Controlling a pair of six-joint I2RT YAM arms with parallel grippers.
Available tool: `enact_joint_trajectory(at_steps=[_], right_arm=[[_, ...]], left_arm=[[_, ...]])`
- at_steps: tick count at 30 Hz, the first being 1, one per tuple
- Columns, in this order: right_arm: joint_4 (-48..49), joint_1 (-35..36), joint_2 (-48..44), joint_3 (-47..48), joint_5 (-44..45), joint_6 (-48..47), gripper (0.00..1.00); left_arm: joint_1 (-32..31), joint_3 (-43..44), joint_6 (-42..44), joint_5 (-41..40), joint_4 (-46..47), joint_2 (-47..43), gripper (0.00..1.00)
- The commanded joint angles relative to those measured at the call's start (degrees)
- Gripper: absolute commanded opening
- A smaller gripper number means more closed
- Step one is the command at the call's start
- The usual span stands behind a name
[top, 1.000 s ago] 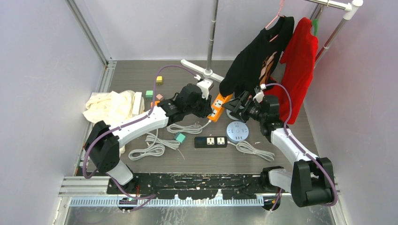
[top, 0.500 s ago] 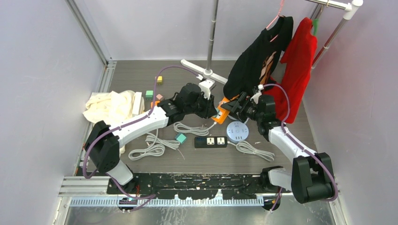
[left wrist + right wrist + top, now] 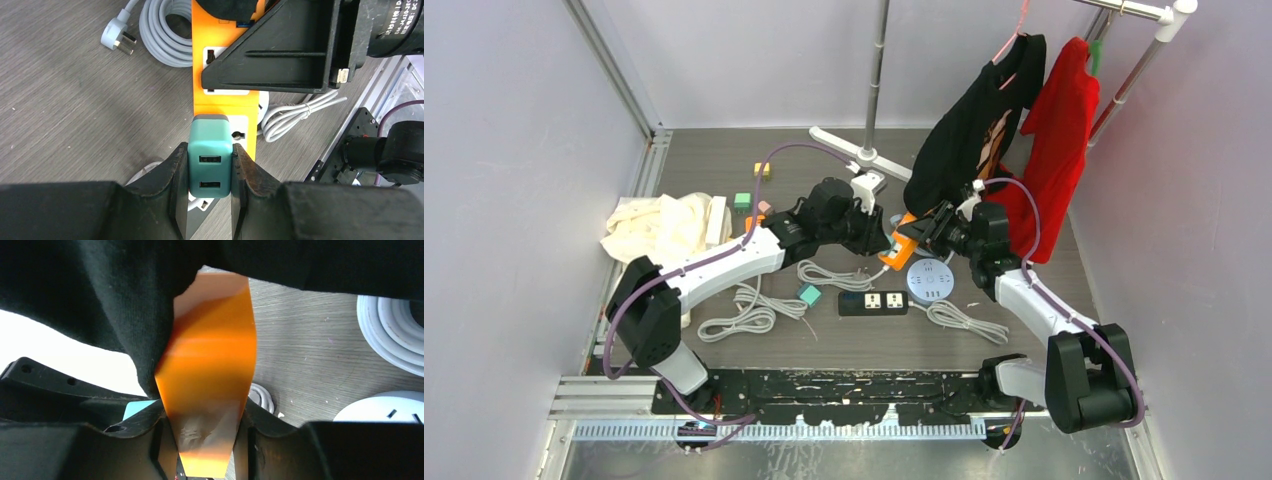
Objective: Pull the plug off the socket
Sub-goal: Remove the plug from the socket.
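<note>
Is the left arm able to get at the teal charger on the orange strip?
Probably yes: its fingers clamp the teal charger on the orange power strip from both sides, nothing between.

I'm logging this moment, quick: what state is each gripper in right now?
Left gripper: closed on the teal plug.
Right gripper: closed on the orange power strip.

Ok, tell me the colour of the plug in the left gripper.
The plug is teal; the left wrist view shows it best.
</note>
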Motion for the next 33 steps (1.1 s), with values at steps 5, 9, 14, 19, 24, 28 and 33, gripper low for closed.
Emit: enact_joint_trajectory(at_steps=[5,9,14,19,24,28,33], right_arm=[[5.6,0.3,-0.3,1.1,-0.1,1.1,0.18],[6.7,0.3,-0.5,0.0,0.0,3.2,0.10],[7.2,0.2,-0.5,-0.6,0.3,4.8,0.02],[7.2,-1.7,-0.5,-0.9,1.1,5.4,0.01],[7.9,-3.0,-1.1,-1.4,0.6,4.8,0.01],[7.9,-3.1,-1.3,-2.0,0.7,4.3,0.01],[7.9,-3.1,-1.6,-2.6,0.9,4.0,0.01]], left_arm=[[-0.3,1.1,-5.0,-1.9,8.6,-0.6,0.00],[-0.3,-0.4,-9.0,-9.9,8.8,-1.3,0.00],[-0.3,-0.5,-8.6,-11.1,9.0,-1.2,0.00],[-0.3,-1.6,0.2,-8.3,6.8,-1.5,0.00],[-0.1,-4.3,4.7,-4.1,5.1,-2.0,0.00],[1.4,-3.7,4.8,2.1,3.4,-1.1,0.00],[5.0,-3.1,0.9,5.8,1.9,-0.8,0.00]])
